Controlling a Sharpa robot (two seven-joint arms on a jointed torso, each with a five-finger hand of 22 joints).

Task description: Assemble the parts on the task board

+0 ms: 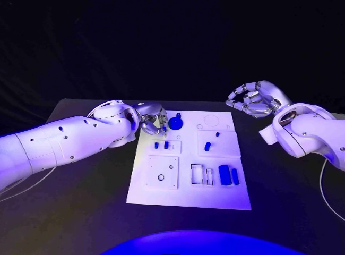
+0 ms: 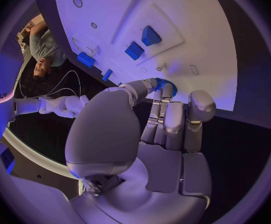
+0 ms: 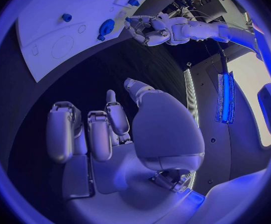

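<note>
**Ana:** Nearest to us is the task board (image 1: 189, 199), its bare white near edge facing the head camera. Just above that sit two upright blue parts (image 1: 228, 175) side by side in their slots, next to an outlined recess with nothing in it.

**Ben:** And the action's at the far left corner. Left hand (image 1: 152, 122) is over the board's edge, fingers part open beside a round blue part (image 1: 175, 123), a disc with a small stub on top.

**Ana:** The left wrist view backs that up: blue disc (image 2: 166, 86) peeking out between the fingertips (image 2: 162, 95). Not pinched yet, I'd say, so it still has to be gripped before it can drop into a seat.

**Ben:** Which seat? A circular outline (image 1: 210, 120) lies just beside it on the board. That looks the likely target, though it's my guess.

**Ana:** Right hand (image 1: 253, 100)?

**Ben:** Raised off the table past the board's far right corner, fingers curled in, grasping nothing. Parked out of the way, by the look of it.

**Ana:** Elsewhere, two small blue parts (image 1: 161, 144) stand in the left middle panel, two more (image 1: 208, 146) to the right.

**Ben:** Several seats are unfilled, so it's early days.
</note>
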